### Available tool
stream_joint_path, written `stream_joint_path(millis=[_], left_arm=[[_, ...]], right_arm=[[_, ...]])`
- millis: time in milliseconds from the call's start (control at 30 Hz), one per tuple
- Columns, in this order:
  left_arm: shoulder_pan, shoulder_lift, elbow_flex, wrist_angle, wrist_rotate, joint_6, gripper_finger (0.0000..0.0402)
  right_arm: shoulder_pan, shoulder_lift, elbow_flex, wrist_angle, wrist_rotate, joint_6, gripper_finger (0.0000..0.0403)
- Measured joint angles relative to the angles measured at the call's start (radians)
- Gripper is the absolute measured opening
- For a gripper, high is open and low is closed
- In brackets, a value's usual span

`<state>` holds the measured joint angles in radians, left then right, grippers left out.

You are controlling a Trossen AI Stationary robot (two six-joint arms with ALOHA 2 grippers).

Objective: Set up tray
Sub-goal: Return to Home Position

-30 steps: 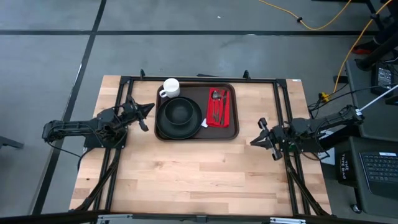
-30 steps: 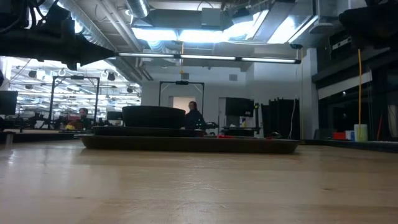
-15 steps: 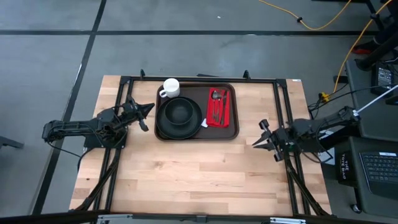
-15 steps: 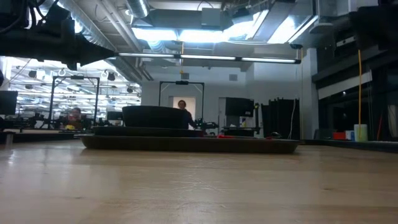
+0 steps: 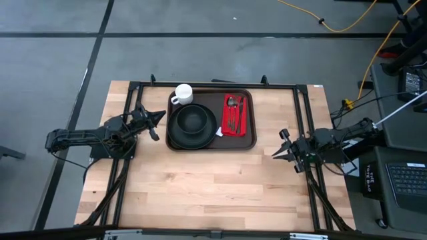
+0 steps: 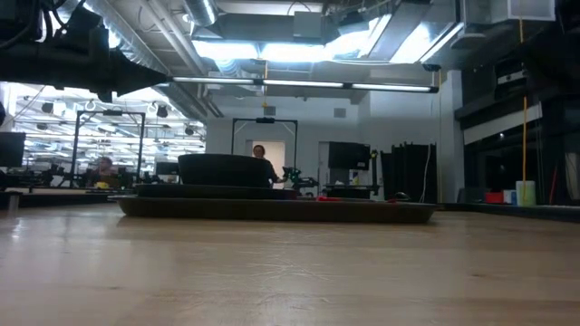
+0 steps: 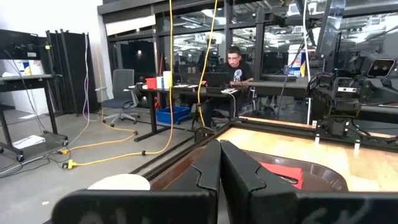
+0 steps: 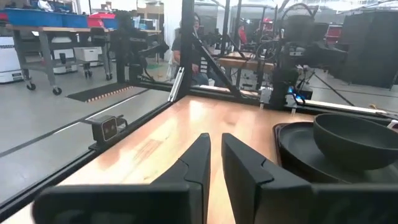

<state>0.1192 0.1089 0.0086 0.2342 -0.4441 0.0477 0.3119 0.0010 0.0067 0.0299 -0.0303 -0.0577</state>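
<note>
The dark brown tray (image 5: 211, 147) lies flat on the far middle of the wooden table and shows as a low dark slab in the low view (image 6: 272, 210). On it are a round black plate with a black bowl (image 5: 192, 120), a white mug (image 5: 183, 94) and a red napkin (image 5: 234, 115) with cutlery on top. My left gripper (image 5: 162, 115) hovers just left of the tray, shut, pointing at it (image 7: 219, 146). My right gripper (image 5: 272, 153) is slightly open; it hangs near the table's right edge, right of the tray and nearer than it.
A black frame (image 5: 301, 133) runs along the table's left, far and right sides. The near half of the table (image 5: 213, 187) is bare wood. A person sits at a desk beyond the table in the left wrist view (image 7: 233, 65). Yellow cables lie on the floor (image 5: 347, 23).
My right arm has drawn back a little toward the table's right edge, with its gripper slightly open. The tray and the things on it have stayed put.
</note>
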Motion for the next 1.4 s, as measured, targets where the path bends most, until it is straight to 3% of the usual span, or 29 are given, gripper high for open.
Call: stream_joint_path(millis=[1400], left_arm=[[0.000,0.000,0.000,-0.001,0.000,0.000,0.0003]], right_arm=[[0.000,0.025,0.000,-0.005,0.002,0.028,0.0045]])
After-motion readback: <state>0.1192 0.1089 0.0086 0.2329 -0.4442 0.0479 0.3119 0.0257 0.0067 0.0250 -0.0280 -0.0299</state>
